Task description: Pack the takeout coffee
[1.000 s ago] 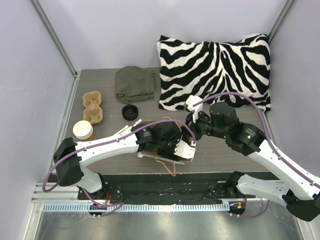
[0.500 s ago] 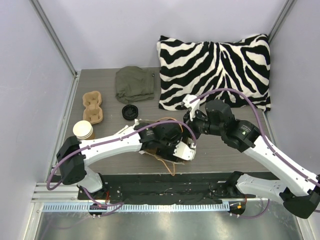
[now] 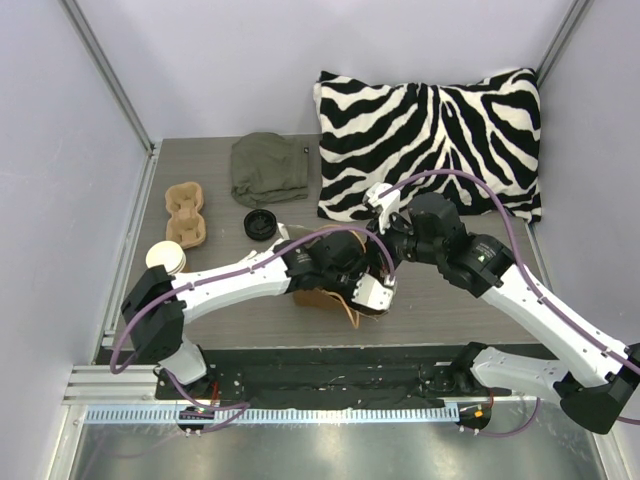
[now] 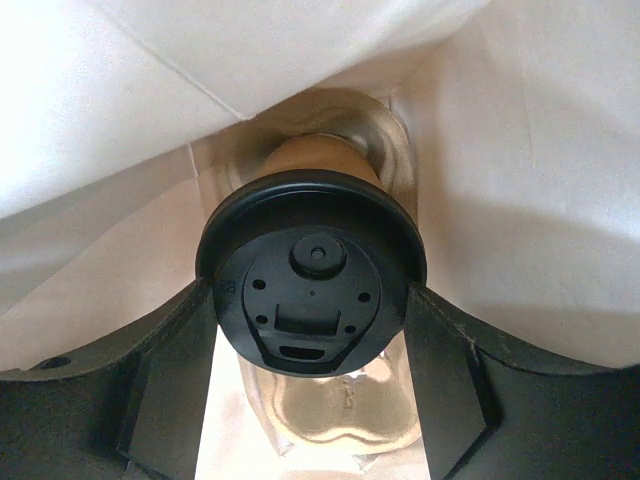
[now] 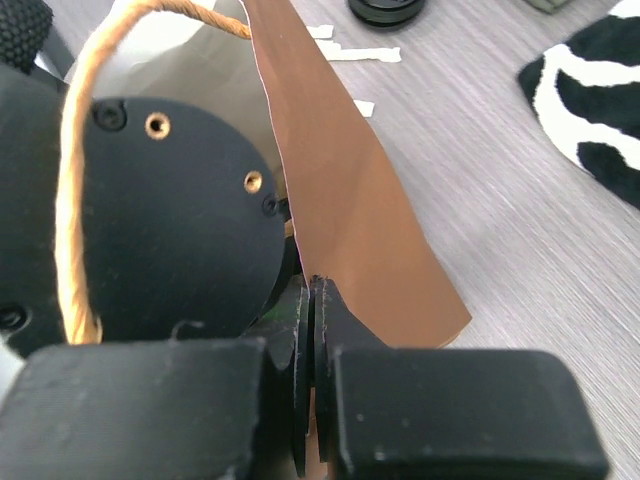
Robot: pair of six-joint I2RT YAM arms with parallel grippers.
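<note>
In the left wrist view my left gripper (image 4: pixel 312 300) is shut on the takeout coffee (image 4: pixel 315 155), a tan paper cup with a black lid (image 4: pixel 310 270) on it. It holds the cup inside a paper bag with pale inner walls (image 4: pixel 520 150). In the right wrist view my right gripper (image 5: pixel 312 290) is shut on the brown edge of the bag (image 5: pixel 340 200), with the left wrist right beside it. From above, the left gripper (image 3: pixel 350 280) is sunk in the bag (image 3: pixel 315 298) and the right gripper (image 3: pixel 384 258) sits at its right side. The cup is hidden there.
A tan two-hole cup carrier (image 3: pixel 185 212) lies at the left. A pale-rimmed cup (image 3: pixel 165 258) stands near it. A loose black lid (image 3: pixel 260 223) lies behind the bag. A green cloth (image 3: pixel 268 168) and a zebra pillow (image 3: pixel 430 140) fill the back.
The left gripper has sunk a little lower inside the bag. The right gripper has barely moved, and the bag stands more upright.
</note>
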